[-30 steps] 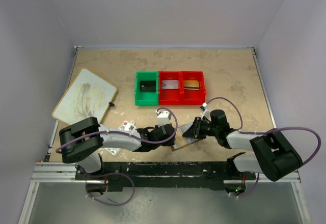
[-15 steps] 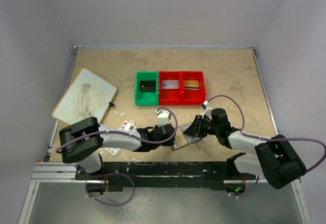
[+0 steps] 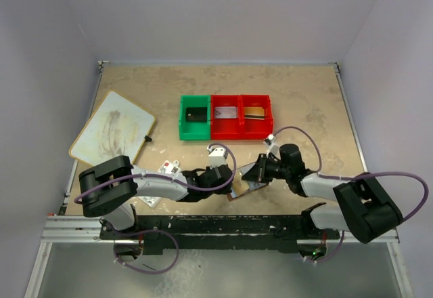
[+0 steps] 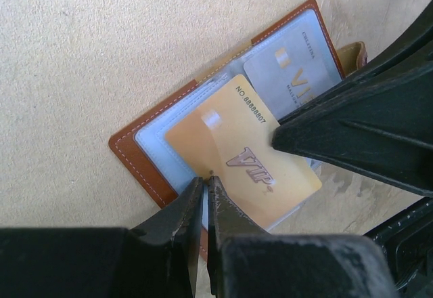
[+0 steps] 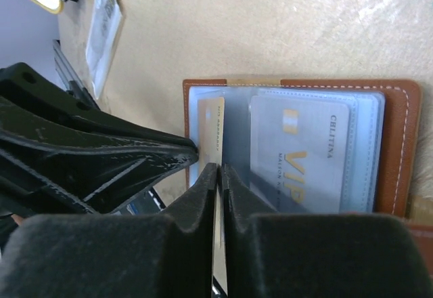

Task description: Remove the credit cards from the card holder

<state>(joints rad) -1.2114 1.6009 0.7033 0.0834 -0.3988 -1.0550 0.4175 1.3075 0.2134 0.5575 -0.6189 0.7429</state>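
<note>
The brown leather folding card holder (image 4: 135, 152) lies open on the beige bench (image 3: 304, 108), near its front edge. The left fingers (image 4: 183, 210), pressed together, meet its clear pocket (image 4: 159, 145) beside the gold VIP card (image 4: 243, 156). The right fingers (image 5: 199, 196), nearly together, seem to pinch that card's edge. A silver VIP card (image 5: 304, 156) sits pocketed.

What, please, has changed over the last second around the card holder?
The right arm's elbow swung outward, then returned; the right gripper now pinches the gold card. The left gripper, card holder and bins stayed put.
</note>
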